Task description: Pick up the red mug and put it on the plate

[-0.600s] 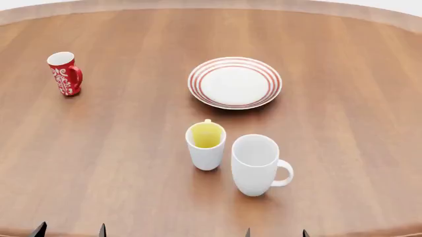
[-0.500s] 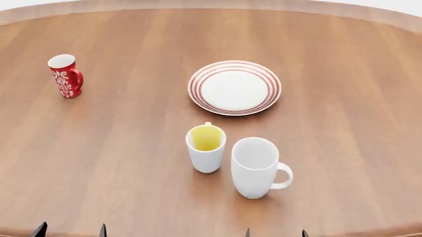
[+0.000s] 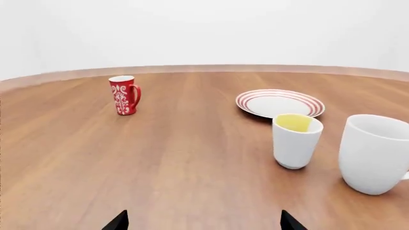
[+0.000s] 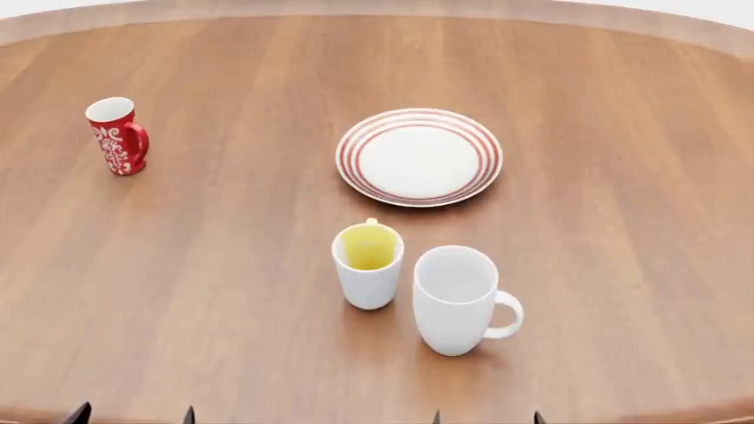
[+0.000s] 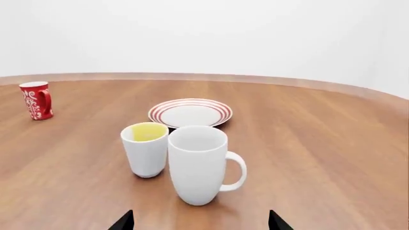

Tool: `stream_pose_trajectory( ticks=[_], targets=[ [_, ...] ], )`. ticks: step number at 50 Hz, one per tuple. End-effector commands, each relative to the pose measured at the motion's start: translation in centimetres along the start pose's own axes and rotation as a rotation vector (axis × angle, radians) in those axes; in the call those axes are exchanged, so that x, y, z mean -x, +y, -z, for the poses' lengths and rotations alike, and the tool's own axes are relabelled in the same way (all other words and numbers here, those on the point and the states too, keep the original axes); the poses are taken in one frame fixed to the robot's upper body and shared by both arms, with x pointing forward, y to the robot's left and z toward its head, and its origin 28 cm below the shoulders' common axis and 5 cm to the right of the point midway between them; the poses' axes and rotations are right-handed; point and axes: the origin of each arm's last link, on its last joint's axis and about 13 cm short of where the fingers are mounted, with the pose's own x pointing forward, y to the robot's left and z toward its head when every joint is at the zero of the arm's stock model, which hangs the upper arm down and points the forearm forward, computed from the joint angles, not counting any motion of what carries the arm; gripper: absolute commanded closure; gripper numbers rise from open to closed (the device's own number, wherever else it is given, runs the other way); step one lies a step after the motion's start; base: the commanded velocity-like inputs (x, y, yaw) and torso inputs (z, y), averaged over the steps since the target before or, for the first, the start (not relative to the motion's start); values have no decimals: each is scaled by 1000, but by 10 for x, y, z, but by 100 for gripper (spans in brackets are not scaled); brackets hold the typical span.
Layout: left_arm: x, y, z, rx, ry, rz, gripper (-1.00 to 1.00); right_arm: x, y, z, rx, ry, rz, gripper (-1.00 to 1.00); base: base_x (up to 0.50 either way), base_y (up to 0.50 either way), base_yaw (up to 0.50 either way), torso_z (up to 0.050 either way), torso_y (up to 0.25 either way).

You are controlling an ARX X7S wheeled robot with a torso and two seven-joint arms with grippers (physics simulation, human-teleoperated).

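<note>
Red mug (image 4: 116, 135): it stands up straight near the far left part of the round wooden counter (image 4: 613, 106). Its handle points toward the plate side. It has white swirls on it and is white inside. Nothing touches it.

Plate (image 4: 419, 156): it lies flat on the counter, past the middle toward the far edge. It is white with red rings. Nothing is on it. It is well apart from the red mug.

White mug with yellow inside (image 4: 367, 265): it stands between the plate and the near edge of the counter. It is empty.

Big white mug (image 4: 457, 300): it stands just beside the yellow one, a bit closer to the near edge. Its handle points to the right side.

Left fingers (image 3: 120, 223): only two dark tips show, at the near edge of the counter. They are spread apart and hold nothing. They are far from the red mug.

Right fingers (image 5: 123, 223): two dark tips show, spread apart, holding nothing. The big white mug is near them.
</note>
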Motion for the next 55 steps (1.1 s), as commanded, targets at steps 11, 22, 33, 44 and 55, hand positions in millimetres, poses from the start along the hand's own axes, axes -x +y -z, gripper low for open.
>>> stream_pose_trajectory(
  ticks=[11, 22, 33, 44, 55],
  targets=[
    [-5, -3, -48, -13, -14, 21, -100, -12, -3, -58, 14, -18, -7, -100, 0, 0, 0, 0, 0],
    [-10, -2, -79, -25, -72, 18, -100, -14, -5, -87, 10, -44, -13, -100, 0, 0, 0, 0, 0],
    [-13, -1, -75, -20, -63, 15, -100, -28, -15, -83, -13, -11, 72, -100, 0, 0, 0, 0, 0],
    [-17, 2, -72, -10, -58, -5, -100, -38, -58, -90, -51, -10, 327, -100, 0, 0, 0, 0, 0],
    [-17, 3, -73, -7, -60, -9, -100, -33, -63, -91, -35, -9, 368, -100, 0, 0, 0, 0, 0]
  ],
)
